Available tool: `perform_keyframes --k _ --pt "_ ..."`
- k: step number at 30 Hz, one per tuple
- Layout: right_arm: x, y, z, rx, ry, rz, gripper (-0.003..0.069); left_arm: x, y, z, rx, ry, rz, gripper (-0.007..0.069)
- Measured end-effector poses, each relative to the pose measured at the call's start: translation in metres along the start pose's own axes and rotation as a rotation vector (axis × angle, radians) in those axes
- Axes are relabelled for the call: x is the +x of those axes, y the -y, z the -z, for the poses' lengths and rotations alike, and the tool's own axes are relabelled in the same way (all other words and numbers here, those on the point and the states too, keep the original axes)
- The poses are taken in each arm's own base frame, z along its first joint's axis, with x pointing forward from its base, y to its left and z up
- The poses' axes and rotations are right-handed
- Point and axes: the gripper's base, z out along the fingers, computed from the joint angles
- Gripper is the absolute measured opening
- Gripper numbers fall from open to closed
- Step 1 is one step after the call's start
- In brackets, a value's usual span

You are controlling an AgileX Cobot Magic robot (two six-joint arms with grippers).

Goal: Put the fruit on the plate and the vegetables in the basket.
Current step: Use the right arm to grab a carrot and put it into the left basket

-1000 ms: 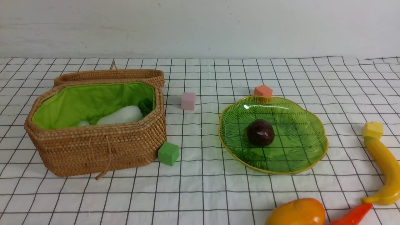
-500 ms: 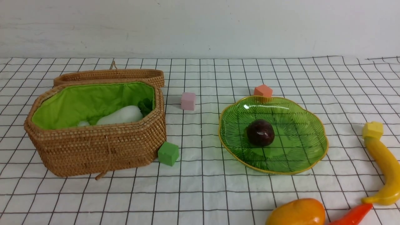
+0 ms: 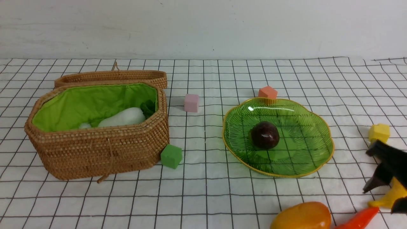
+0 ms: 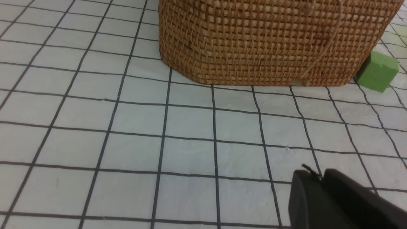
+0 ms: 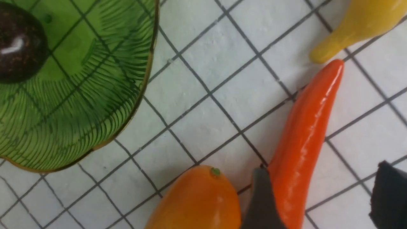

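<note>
The slim, glossy red-orange toy chili pepper [image 5: 305, 133] lies near the gold-rimmed, ribbed green glass plate [image 5: 95, 95], off it. The right gripper [image 5: 319, 167] has its fingers spread astride the chili's thick end; the left gripper [image 4: 318, 174] has its fingers pressed together.

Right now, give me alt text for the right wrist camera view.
The open right gripper straddles a red-orange chili pepper on checked cloth. A mango lies beside it, a banana tip beyond; a green plate holds a dark fruit.
</note>
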Motion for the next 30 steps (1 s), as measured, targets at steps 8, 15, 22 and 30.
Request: perform_keyframes --k 8,15,22,30 --pt "0.004 0.017 -0.044 0.064 -0.031 -0.038 0.0483 0.0 0.0 0.0 0.0 0.0 0.0 0.006" --pt "-0.003 0.018 -0.07 0.073 -0.024 -0.065 0.0483 0.0 0.0 0.0 -0.001 0.0 -0.003 0.0069" --pt "-0.003 0.019 -0.077 0.091 -0.042 -0.038 0.0291 0.0 0.0 0.0 -0.001 0.0 -0.003 0.0071" --pt "-0.002 0.021 -0.066 0.113 -0.026 0.031 0.0265 0.0 0.0 0.0 0.0 0.0 -0.001 0.0081"
